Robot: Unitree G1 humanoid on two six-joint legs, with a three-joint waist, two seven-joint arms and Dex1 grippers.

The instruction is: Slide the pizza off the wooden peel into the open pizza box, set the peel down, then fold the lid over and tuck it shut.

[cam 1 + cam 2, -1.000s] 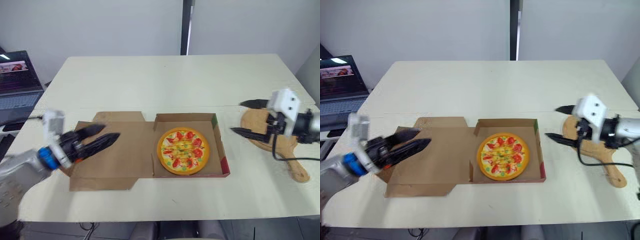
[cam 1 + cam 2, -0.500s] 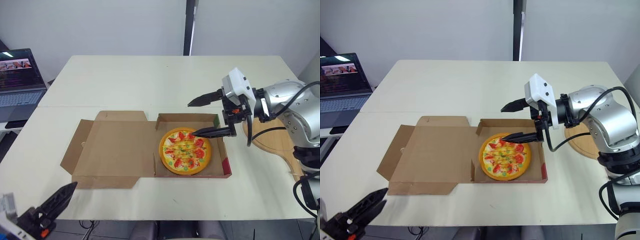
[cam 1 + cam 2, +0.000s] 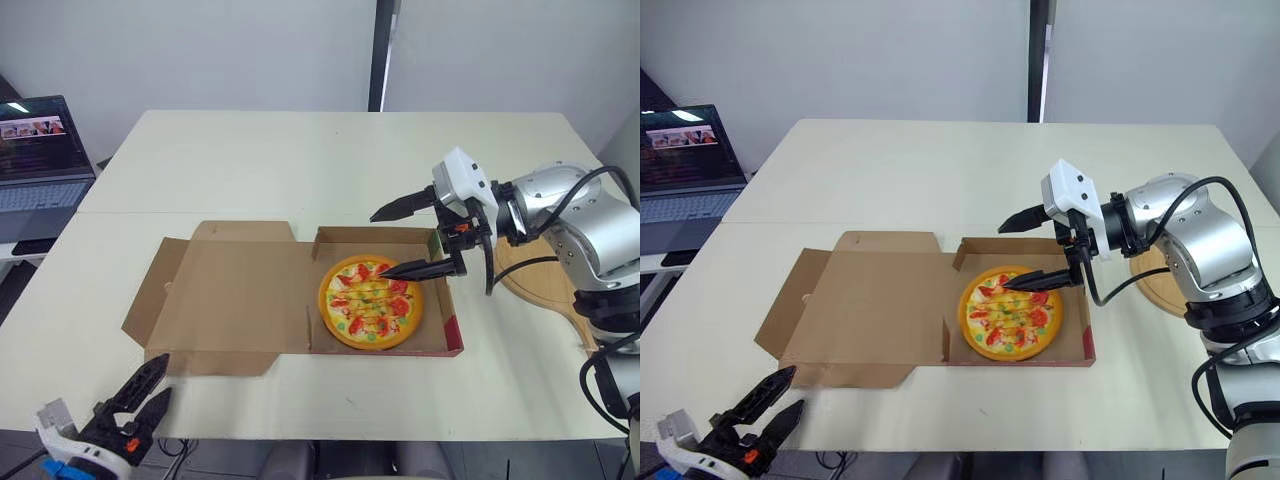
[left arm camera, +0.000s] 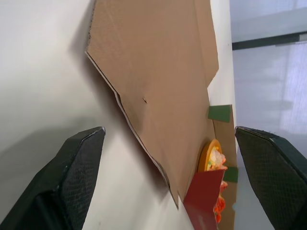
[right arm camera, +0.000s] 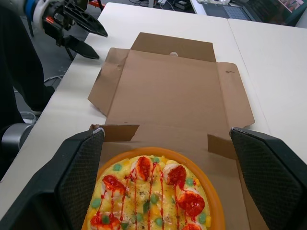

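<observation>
Above far-right corner of box (image 3: 375, 237), note right gripper (image 3: 377, 245) spread open and empty over pizza (image 3: 370, 303) lying inside, peel (image 3: 537, 286) set down further right clear of lid (image 3: 230, 292), left gripper (image 3: 164, 376) open at near left, probably staged for folding.

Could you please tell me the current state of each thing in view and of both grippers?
pizza box: open, lid lying flat on the table.
pizza: inside the box base.
wooden peel: empty, lying on the table.
laptop: open, screen lit.
left gripper: open, holding nothing.
right gripper: open, holding nothing, above the box.
</observation>
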